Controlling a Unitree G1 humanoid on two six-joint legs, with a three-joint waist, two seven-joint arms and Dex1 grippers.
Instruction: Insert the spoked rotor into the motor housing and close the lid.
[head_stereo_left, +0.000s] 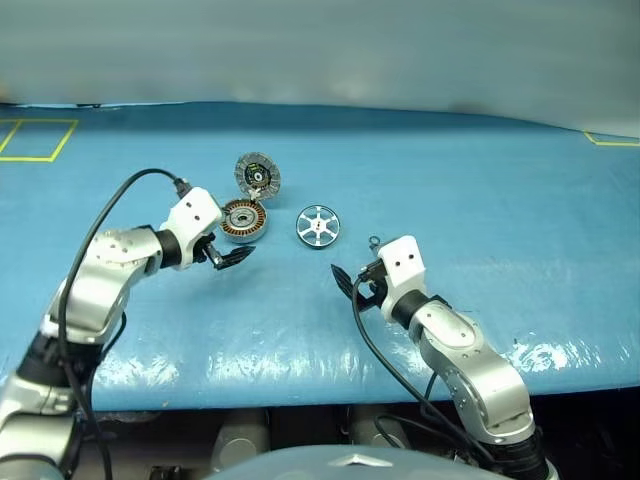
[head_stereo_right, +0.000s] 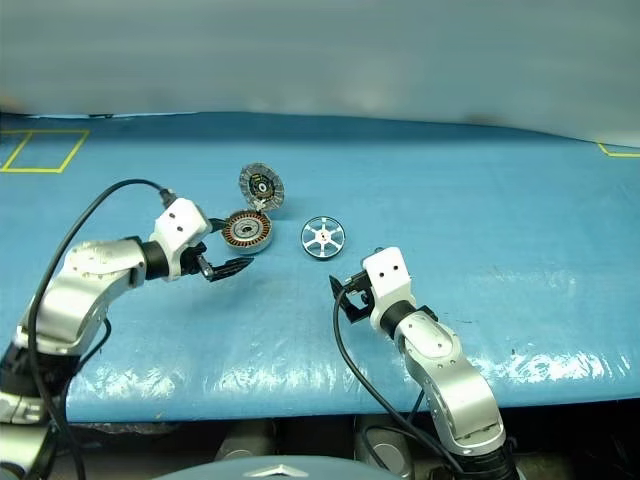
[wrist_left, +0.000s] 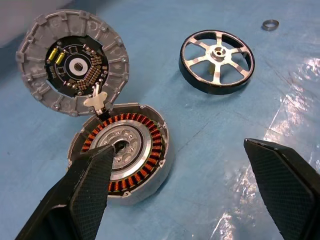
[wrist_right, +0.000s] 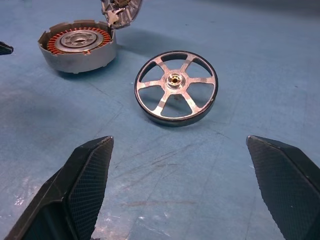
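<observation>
Rotor lying loose on the blue table, housing uncovered, both grippers spread and empty.

The rotor (head_stereo_left: 318, 225) is seen flat on the table (head_stereo_left: 480, 200), just to the right of the housing (head_stereo_left: 245, 220) and apart from it. The housing is set upright with its copper winding exposed; the lid (head_stereo_left: 257, 173) is swung up on its hinge at the far side, dark inner face shown. A tiny ring (wrist_left: 270, 24) is found on the table to the right of the rotor. The left gripper (head_stereo_left: 230, 257) is held just in front of the housing, fingers wide apart, nothing grasped. The right gripper (wrist_right: 200, 190) is placed nearer the table's front edge, aimed at the rotor, fingers likewise wide apart with nothing between them.
</observation>
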